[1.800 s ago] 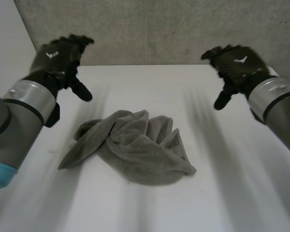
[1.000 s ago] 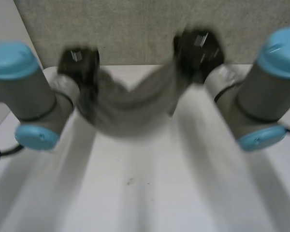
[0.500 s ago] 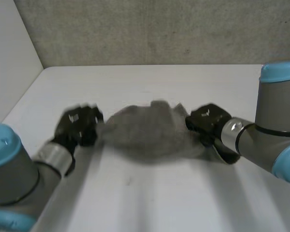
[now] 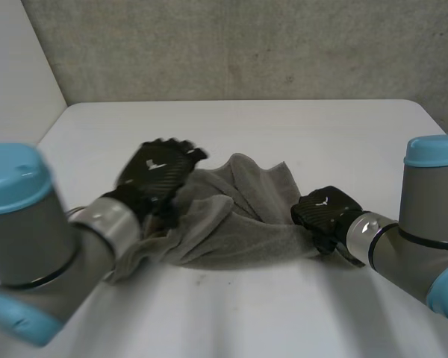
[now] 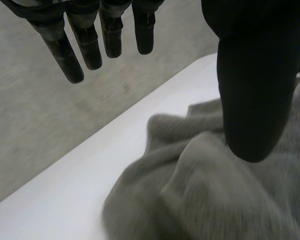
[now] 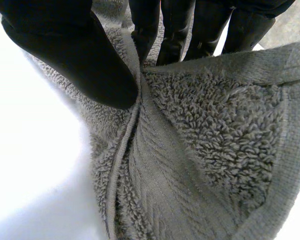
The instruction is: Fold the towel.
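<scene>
Arm at left: the left arm [image 4: 30,239], grey with light-blue caps, reached in from the near left corner of the white bench [image 4: 231,127] toward its middle.

Left hand: the left hand [image 4: 160,170] was over the left part of the towel [image 4: 239,216], back upward in the head view. In its wrist view the fingers [image 5: 85,42] were straight and a little spread, well clear of the cloth and holding nothing. The thumb [image 5: 252,90] hung apart from them, its tip down close to a raised fold; whether it touched the cloth cannot be told.

Towel: grey terry cloth, it lay bunched and creased on the middle of the bench between the two hands. One ragged end trailed out beneath the left wrist, humped folds rose at the centre, and the other end ran flat to the right hand.

Right hand: the right hand [image 4: 325,212] sat low at the towel's right end, knuckles up. Its wrist view showed the cloth drawn up into a ridge along a hemmed edge, the thumb pressed against one side and the fingers [image 6: 175,30] against the other, pinching it.

Arm at right: the right arm [image 4: 425,224] came in from the near right, its forearm just above the bench.

Backdrop: a mottled grey wall [image 4: 246,45] stood behind the bench's far edge.
</scene>
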